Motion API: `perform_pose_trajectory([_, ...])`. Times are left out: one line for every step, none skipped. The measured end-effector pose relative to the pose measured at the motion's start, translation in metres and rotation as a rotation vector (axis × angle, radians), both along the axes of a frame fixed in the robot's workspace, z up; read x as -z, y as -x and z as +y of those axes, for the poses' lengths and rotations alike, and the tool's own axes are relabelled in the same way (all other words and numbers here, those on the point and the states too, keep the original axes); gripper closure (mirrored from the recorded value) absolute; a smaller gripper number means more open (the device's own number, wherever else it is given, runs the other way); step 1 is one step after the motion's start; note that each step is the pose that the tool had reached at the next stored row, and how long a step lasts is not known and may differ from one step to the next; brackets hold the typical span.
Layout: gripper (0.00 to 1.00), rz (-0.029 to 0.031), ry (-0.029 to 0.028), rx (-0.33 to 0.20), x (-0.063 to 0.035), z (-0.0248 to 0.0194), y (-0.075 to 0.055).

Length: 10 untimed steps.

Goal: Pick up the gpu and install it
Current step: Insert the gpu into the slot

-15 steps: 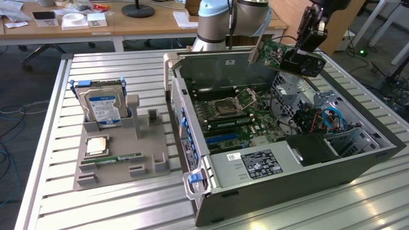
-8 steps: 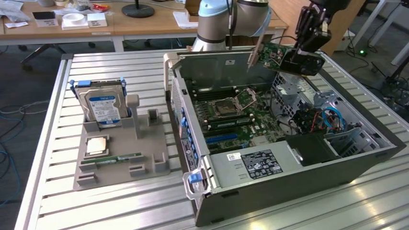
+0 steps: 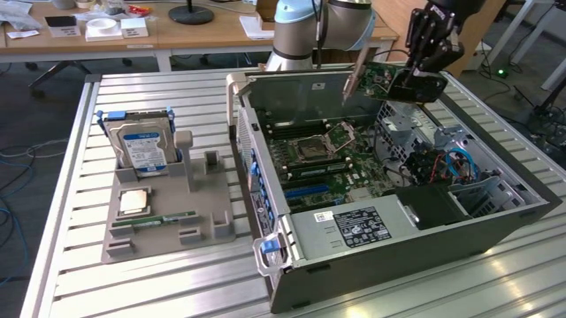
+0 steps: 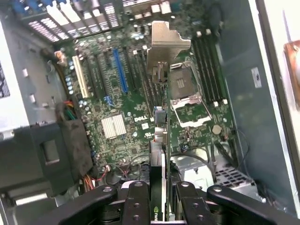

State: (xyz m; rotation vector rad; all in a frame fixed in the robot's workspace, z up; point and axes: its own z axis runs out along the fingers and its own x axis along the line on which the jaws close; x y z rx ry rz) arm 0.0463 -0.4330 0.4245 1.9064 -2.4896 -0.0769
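Observation:
The gpu (image 3: 373, 78) is a thin card with a green circuit face and a silver metal bracket (image 3: 352, 83) at one end. It hangs in the air above the back of the open computer case (image 3: 495, 228). My gripper (image 3: 414, 81) is shut on the card's far end. In the wrist view I see the gpu (image 4: 158, 159) edge-on, running from my gripper (image 4: 158, 199) out to its bracket (image 4: 165, 47). My black fingers (image 4: 136, 201) press it from both sides. Below lies the motherboard (image 4: 117, 126) with its blue slot (image 4: 120, 70), and the card stays clear of it.
A CPU socket (image 4: 187, 96) sits beside the slots, and a black duct (image 4: 56, 150) and cables fill one side of the case. On the exterior view's left, a grey holder tray (image 3: 212, 228) carries a hard drive (image 3: 142, 149), a CPU (image 3: 134, 201) and a RAM stick (image 3: 164, 218).

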Motion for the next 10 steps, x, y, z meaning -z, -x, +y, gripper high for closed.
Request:
perform_pose_trajectory([0.74, 0.0, 0.0, -0.02, 0.0001, 0.0, 0.0])
perform_pose_trajectory([0.74, 0.0, 0.0, -0.038, 0.0001, 0.0, 0.0])
perform_pose_trajectory([0.74, 0.0, 0.0, -0.056, 0.0002, 0.0, 0.0])
perform_pose_trajectory([0.74, 0.0, 0.0, -0.074, 0.0002, 0.0, 0.0])
perform_pose_trajectory([0.74, 0.0, 0.0, -0.092, 0.0003, 0.0, 0.0])
perform_pose_trajectory([0.74, 0.0, 0.0, -0.11, 0.0003, 0.0, 0.0])
perform_pose_trajectory([0.74, 0.0, 0.0, -0.128, 0.0004, 0.0, 0.0])
perform_pose_trajectory([0.74, 0.0, 0.0, -0.146, 0.0005, 0.0, 0.0])
perform_pose_trajectory([0.74, 0.0, 0.0, -0.165, 0.0006, 0.0, 0.0])
perform_pose_trajectory([0.74, 0.0, 0.0001, -0.183, 0.0006, 0.0, 0.0])
